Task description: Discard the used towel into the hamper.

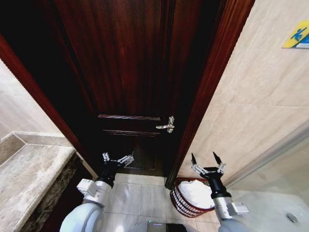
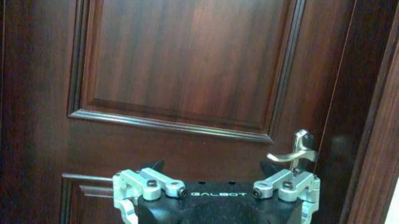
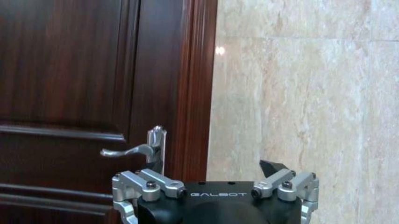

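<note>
Towel (image 1: 197,193), white and bunched, already lies inside the hamper (image 1: 179,202), which stands on the floor tiles at the foot of the dark wooden door's (image 1: 130,72) frame, so the discard looks done and what remains is probably only to back away. Above the hamper the right gripper (image 1: 207,159) hangs spread wide and empty, while the left gripper (image 1: 118,159) is likewise open, holding nothing, facing the door near its silver handle (image 1: 166,125).

1. Head camera peers steeply down from high up at the door (image 1: 130,82) and floor.
2. Left wrist camera faces the door panel, close in.
3. Right wrist camera faces the door frame; both catch the handle (image 2: 293,154).
</note>
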{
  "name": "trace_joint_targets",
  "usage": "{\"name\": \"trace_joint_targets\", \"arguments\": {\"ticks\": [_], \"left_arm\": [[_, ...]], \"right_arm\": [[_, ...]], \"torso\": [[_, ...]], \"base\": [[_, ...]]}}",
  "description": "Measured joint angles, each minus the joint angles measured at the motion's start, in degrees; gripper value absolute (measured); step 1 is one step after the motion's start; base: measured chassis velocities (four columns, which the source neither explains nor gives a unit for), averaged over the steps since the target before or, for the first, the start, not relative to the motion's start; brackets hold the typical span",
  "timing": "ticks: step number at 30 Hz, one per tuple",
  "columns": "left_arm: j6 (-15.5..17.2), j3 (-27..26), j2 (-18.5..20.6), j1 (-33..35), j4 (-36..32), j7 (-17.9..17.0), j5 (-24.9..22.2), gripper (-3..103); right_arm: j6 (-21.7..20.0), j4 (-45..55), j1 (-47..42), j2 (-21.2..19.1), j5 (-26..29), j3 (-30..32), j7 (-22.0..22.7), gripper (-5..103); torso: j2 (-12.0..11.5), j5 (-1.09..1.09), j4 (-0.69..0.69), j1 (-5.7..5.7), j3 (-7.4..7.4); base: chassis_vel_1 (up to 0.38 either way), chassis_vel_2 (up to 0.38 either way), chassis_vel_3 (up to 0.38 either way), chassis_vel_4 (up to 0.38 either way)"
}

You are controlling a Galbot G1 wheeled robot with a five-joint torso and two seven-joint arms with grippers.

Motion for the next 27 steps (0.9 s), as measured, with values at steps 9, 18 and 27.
{"name": "trace_joint_targets", "arguments": {"ticks": [9,18,27], "left_arm": [[0.0,0.0,0.0,0.0,0.0,0.0,0.0,100],[0.0,0.0,0.0,0.0,0.0,0.0,0.0,100],[0.0,0.0,0.0,0.0,0.0,0.0,0.0,100]], "right_arm": [[1.6,-0.8,-1.0,0.4,-0.1,0.1,-0.4,100],[2.2,-1.9,-1.1,0.6,-1.0,-0.9,-0.8,100],[-2.5,-2.7,-0.4,0.1,4.5,-1.3,-1.0,100]], "torso": [[0.0,0.0,0.0,0.0,0.0],[0.0,0.01,0.0,0.0,0.0],[0.0,0.01,0.0,0.0,0.0]], "base": [[0.0,0.0,0.0,0.0],[0.0,0.0,0.0,0.0],[0.0,0.0,0.0,0.0]]}}
